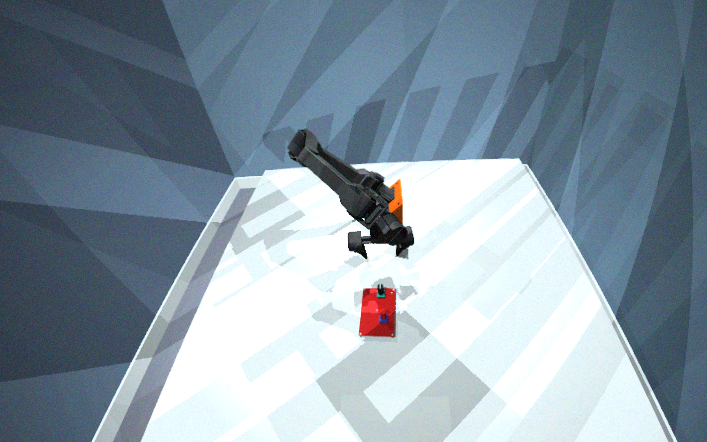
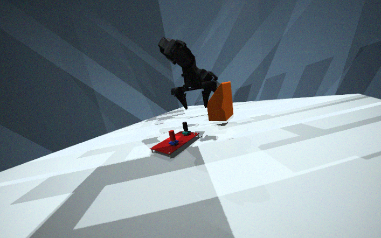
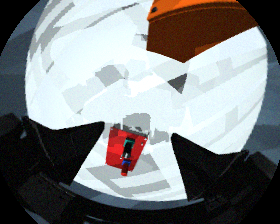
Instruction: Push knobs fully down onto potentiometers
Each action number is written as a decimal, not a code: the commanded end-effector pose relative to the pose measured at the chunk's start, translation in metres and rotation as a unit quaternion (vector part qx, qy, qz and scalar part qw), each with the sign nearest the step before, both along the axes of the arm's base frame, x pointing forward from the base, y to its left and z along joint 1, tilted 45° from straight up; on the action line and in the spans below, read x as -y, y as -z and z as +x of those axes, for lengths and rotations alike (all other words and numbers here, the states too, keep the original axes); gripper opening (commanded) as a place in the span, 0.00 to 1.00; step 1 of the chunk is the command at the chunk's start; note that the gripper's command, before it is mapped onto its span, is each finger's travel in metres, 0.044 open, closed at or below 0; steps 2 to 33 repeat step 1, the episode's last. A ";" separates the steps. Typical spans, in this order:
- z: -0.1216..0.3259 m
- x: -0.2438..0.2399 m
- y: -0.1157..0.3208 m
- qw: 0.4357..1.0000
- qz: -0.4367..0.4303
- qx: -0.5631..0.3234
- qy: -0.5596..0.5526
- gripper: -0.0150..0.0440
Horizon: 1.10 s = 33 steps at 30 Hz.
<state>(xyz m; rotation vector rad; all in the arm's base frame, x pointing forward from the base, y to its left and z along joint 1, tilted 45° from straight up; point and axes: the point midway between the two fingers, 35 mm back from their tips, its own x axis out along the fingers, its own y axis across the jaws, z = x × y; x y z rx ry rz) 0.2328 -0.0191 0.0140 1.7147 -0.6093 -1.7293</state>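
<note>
The red circuit board (image 1: pixel 370 326) (image 2: pixel 162 149) (image 3: pixel 114 150) stands on short legs on the table. A red knob (image 2: pixel 171 135) (image 3: pixel 124 171) (image 1: pixel 383 319) stands upright over the blue potentiometer (image 2: pixel 173 142). A black knob (image 1: pixel 381 289) (image 2: pixel 185 126) (image 3: pixel 127 148) stands upright over the teal potentiometer (image 1: pixel 381 295) (image 2: pixel 186 133) at the board's end nearer the orange block. Both potentiometers are on the board. Whether each knob touches its potentiometer is too small to tell. My gripper (image 1: pixel 382 255) (image 2: pixel 195 108) (image 3: pixel 138 131) is wide open and empty, above the table and back from the board, touching neither knob.
The orange block (image 1: pixel 396 198) (image 2: pixel 221 103) (image 3: pixel 191 30) at the arm's base stands behind the board, close beside the gripper in the exterior view. The white table (image 1: pixel 510 329) (image 2: pixel 275 207) has a raised rim along its left side in the top view. Patterned shadows cross it.
</note>
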 end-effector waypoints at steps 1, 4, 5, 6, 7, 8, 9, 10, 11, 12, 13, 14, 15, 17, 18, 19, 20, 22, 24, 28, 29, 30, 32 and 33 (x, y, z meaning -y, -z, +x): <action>-0.001 0.000 0.001 1.000 0.002 0.001 0.002 1.00; -0.001 0.000 0.001 1.000 0.002 0.001 0.002 1.00; -0.001 0.000 0.001 1.000 0.002 0.001 0.002 1.00; -0.001 0.000 0.001 1.000 0.002 0.001 0.002 1.00; -0.001 0.000 0.001 1.000 0.002 0.001 0.002 1.00; -0.001 0.000 0.001 1.000 0.002 0.001 0.002 1.00; -0.001 0.000 0.001 1.000 0.002 0.001 0.002 1.00; -0.001 0.000 0.001 1.000 0.002 0.001 0.002 1.00; -0.001 0.000 0.001 1.000 0.002 0.001 0.002 1.00; -0.001 0.000 0.001 1.000 0.002 0.001 0.002 1.00; -0.001 0.000 0.001 1.000 0.002 0.001 0.002 1.00; -0.001 0.000 0.001 1.000 0.002 0.001 0.002 1.00; -0.001 0.000 0.001 1.000 0.002 0.001 0.002 1.00; -0.001 0.000 0.001 1.000 0.002 0.001 0.002 1.00; -0.001 0.000 0.001 1.000 0.002 0.001 0.002 1.00; -0.001 0.000 0.001 1.000 0.002 0.001 0.002 1.00; -0.001 0.000 0.001 1.000 0.002 0.001 0.002 1.00; -0.001 0.000 0.001 1.000 0.002 0.001 0.002 1.00; -0.001 0.000 0.001 1.000 0.002 0.001 0.002 1.00; -0.001 0.000 0.001 1.000 0.002 0.001 0.002 1.00; -0.001 0.000 0.001 1.000 0.002 0.001 0.002 1.00; -0.001 0.000 0.001 1.000 0.002 0.001 0.002 1.00; -0.001 0.000 0.001 1.000 0.002 0.001 0.002 1.00; -0.001 0.000 0.001 1.000 0.002 0.001 0.002 1.00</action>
